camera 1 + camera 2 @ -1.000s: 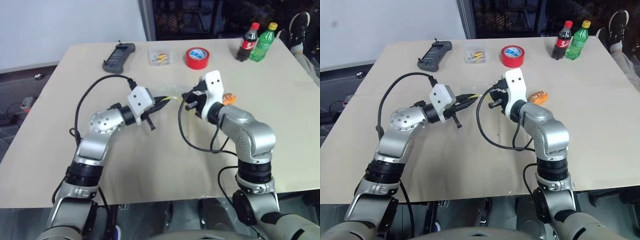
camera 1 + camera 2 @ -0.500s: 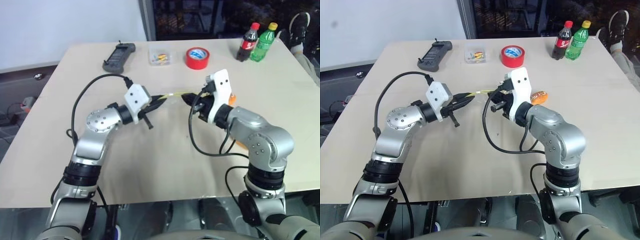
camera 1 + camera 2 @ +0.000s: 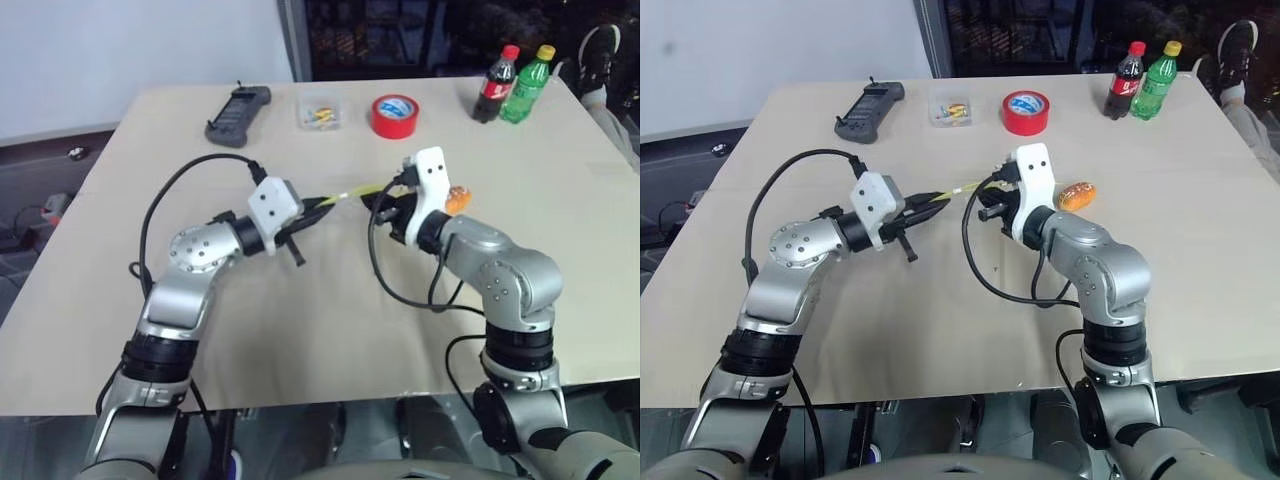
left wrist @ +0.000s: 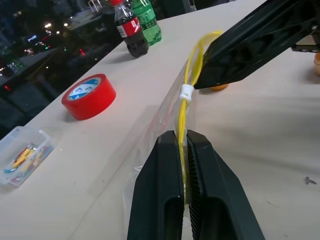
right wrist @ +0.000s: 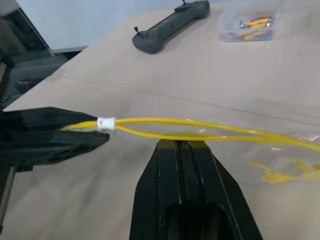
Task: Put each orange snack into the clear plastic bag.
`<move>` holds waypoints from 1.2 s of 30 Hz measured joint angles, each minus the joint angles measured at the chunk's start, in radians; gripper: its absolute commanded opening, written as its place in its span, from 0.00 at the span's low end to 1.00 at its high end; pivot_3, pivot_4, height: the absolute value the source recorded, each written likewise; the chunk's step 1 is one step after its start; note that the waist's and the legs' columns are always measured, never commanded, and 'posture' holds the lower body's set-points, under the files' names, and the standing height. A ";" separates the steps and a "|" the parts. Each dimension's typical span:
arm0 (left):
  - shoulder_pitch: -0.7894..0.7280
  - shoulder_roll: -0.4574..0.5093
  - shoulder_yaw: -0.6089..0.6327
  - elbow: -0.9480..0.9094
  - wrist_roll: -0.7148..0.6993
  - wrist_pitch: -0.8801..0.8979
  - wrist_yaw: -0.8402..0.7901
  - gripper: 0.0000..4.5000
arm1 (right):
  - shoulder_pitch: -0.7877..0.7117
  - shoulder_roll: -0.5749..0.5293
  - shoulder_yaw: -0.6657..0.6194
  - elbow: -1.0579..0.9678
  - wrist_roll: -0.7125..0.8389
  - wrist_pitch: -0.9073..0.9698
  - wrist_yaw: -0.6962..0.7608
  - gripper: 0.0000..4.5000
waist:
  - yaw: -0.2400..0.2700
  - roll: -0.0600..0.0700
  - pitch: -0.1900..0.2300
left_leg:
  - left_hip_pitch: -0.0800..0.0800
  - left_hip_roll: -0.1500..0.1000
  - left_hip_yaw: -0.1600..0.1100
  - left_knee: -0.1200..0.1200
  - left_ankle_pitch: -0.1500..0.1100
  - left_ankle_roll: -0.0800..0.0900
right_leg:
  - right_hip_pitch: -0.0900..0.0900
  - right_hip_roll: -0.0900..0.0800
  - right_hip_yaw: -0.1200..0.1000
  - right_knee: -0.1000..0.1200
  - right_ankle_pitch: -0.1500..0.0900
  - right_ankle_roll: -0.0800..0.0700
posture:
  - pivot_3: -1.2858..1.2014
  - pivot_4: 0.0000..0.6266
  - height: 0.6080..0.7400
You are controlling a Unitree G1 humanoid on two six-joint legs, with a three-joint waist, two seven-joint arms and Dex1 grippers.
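Both jaws pinched on the bag [image 4: 165, 115]: my left gripper [image 4: 183, 150] clamps the yellow drawstring, my right gripper [image 5: 181, 146] grips it opposite, bag held above the table [image 3: 300, 330]. One snack [image 3: 1076, 195] lies just beside my right wrist.

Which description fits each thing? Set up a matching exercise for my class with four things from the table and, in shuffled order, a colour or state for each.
Things:
1. tape roll
2. left pincer
3. handheld controller
4. right-hand bottle

Descriptions:
A. green with a yellow cap
B. red
C. dark grey, lying flat
D. shut on the clear plastic bag's yellow drawstring

Pairs: 1-B, 2-D, 3-C, 4-A
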 measured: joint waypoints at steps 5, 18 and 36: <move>0.000 0.002 0.001 0.000 0.000 0.000 0.001 0.00 | 0.006 -0.044 -0.004 -0.084 0.097 0.044 0.044 0.02 | 0.001 0.000 0.000 | 0.000 0.000 0.000 0.000 0.000 0.000 | 0.000 0.000 0.000 0.000 0.000 0.000 | 0.52 0.24 1.00; 0.003 0.002 0.001 -0.001 0.000 0.000 -0.001 0.00 | 0.005 -0.040 -0.024 -0.051 0.118 0.036 -0.035 0.02 | 0.000 0.000 0.000 | 0.000 0.000 0.000 0.000 0.000 0.000 | 0.000 0.000 0.000 0.000 0.000 0.000 | 0.52 0.24 1.00; 0.066 0.030 -0.030 -0.031 0.011 -0.050 -0.047 0.00 | 0.003 -0.040 0.034 0.207 -0.115 -0.167 -0.235 0.02 | 0.002 0.000 0.000 | 0.000 0.000 0.001 0.000 0.000 0.000 | 0.000 0.000 0.000 0.000 0.000 0.000 | 0.52 0.24 1.00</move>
